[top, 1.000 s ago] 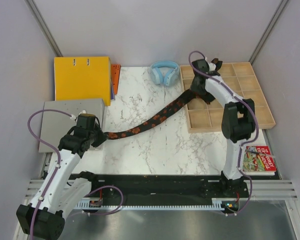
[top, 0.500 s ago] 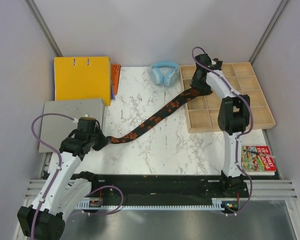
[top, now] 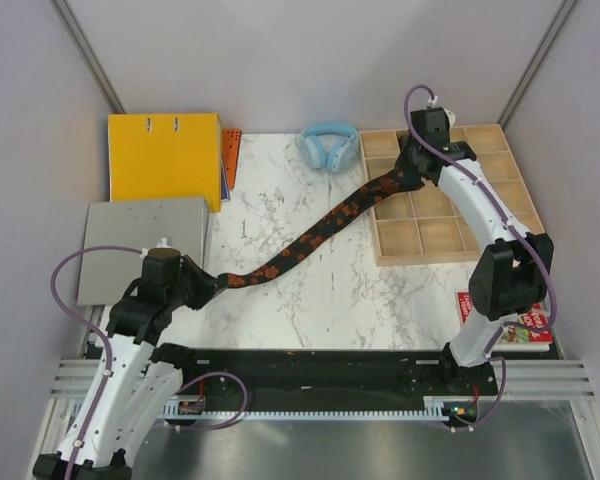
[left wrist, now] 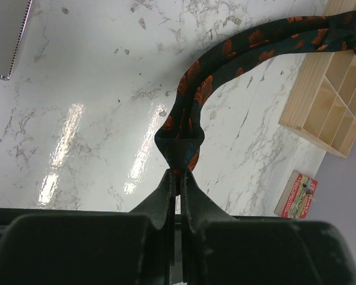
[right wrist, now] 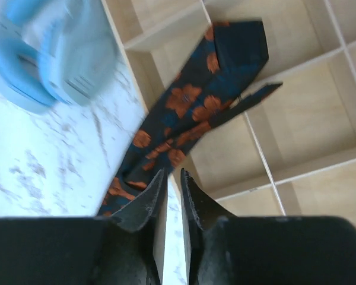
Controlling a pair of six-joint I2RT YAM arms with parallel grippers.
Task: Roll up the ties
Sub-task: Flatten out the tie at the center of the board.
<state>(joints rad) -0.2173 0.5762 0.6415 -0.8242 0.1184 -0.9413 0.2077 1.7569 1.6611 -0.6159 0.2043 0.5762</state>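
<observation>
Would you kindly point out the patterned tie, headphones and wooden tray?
patterned tie (top: 320,232): top view, middle of the strip.
headphones (top: 316,152): top view, an ear cup.
wooden tray (top: 442,236): top view, bare compartment floor.

The tie (top: 310,235) is black with a navy cast, scattered with orange-red blotches like flowers. The bench (top: 310,300) is white marble veined in grey. The headphones (top: 328,145) are light blue, the binder (top: 165,155) bright yellow, and the flat box (top: 140,245) beside it plain grey. The tray (top: 510,215) is pale bare wood. The book (top: 525,325) has a red cover with a many-coloured picture. The left pincer (left wrist: 179,173) and right pincer (right wrist: 172,173) are black; the arms are white with purple cables.
</observation>
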